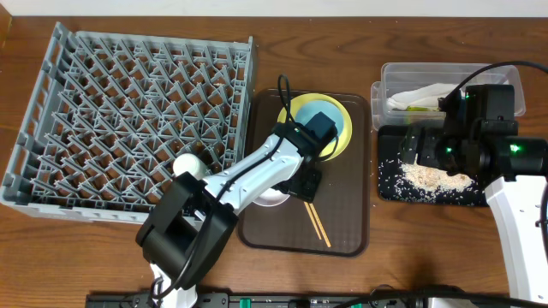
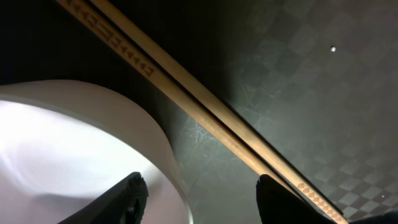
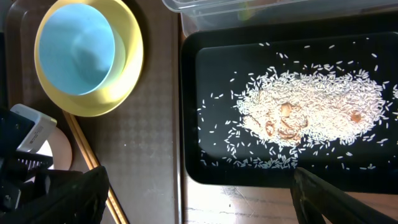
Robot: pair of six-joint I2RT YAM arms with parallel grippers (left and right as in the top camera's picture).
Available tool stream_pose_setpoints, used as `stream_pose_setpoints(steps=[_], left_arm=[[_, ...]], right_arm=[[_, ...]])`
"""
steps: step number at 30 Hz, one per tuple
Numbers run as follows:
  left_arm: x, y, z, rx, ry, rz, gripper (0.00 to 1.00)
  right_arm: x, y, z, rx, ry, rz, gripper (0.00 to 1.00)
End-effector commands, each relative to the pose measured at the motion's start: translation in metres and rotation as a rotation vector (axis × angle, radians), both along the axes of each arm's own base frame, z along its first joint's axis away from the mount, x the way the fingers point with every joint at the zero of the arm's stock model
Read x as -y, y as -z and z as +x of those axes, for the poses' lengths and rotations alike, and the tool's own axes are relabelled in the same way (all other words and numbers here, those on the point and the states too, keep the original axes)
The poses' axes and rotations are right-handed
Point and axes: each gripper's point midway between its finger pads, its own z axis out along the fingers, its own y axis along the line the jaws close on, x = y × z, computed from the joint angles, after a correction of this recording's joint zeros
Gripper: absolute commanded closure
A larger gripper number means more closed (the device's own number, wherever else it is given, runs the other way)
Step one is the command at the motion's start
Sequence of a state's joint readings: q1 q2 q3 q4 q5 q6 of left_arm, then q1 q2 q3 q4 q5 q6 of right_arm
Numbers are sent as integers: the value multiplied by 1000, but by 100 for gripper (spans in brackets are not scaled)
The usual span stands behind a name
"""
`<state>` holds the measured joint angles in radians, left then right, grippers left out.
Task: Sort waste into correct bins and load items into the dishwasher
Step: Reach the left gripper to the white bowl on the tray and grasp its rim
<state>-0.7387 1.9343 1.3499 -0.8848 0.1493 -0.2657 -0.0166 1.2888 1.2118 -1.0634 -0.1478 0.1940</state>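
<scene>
My left gripper is open low over the brown tray, straddling the rim of the white bowl: one finger inside it, one outside by the chopsticks. The bowl and chopsticks lie on the tray. The light blue bowl sits in the yellow plate. My left arm's white elbow is over the grey dish rack's near edge. My right gripper is open and empty above the black tray, which holds rice.
The clear box at the back right holds the white napkin and a green wrapper. The brown serving tray lies between the rack and the black tray. Loose rice grains lie scattered round the pile.
</scene>
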Motion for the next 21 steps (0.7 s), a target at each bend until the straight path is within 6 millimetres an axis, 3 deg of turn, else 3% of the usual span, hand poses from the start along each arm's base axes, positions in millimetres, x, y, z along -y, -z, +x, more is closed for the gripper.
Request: stream_pose_setpoints(steps=[1, 21], left_arm=[[-5, 8, -1, -9, -2, 31, 41], [-10, 16, -4, -18, -47, 53, 55]], right_arm=[[7, -7, 2, 18, 30, -8, 9], [7, -4, -4, -7, 30, -7, 9]])
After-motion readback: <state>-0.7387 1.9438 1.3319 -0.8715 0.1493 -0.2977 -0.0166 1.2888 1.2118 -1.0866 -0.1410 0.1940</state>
